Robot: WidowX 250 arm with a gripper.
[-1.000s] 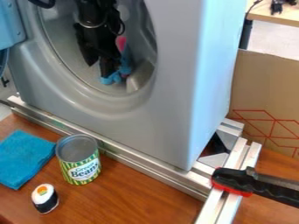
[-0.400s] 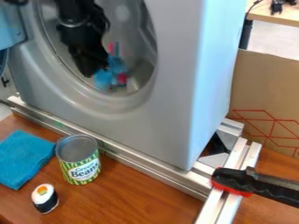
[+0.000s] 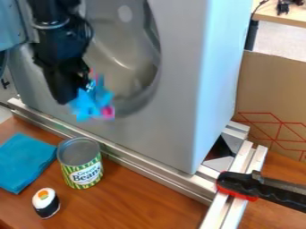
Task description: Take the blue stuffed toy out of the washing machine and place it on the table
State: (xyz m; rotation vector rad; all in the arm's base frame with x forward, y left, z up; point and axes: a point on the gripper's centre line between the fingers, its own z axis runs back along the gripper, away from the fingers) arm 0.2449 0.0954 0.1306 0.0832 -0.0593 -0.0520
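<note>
My black gripper (image 3: 76,95) hangs at the upper left, in front of the lower left rim of the round opening in a grey washer-like machine (image 3: 170,120). It is shut on a blue and pink toy (image 3: 92,103), which dangles just below and to the right of the fingertips. Under it on the wooden table stand an open green beans can (image 3: 82,170), a folded blue cloth (image 3: 25,159) to the left of the can, and a sushi toy (image 3: 46,203) nearer the front edge.
A metal rail (image 3: 137,164) runs along the machine's base. A black and red clamp (image 3: 254,185) grips the rails at the lower right. Behind them stands a cardboard sheet (image 3: 272,96). The machine's blue-grey door (image 3: 10,27) is open at the upper left.
My gripper has come out of the machine's opening, moving left and down in the view, and the blue and pink toy has come out with it. The can, cloth and sushi toy stay put.
</note>
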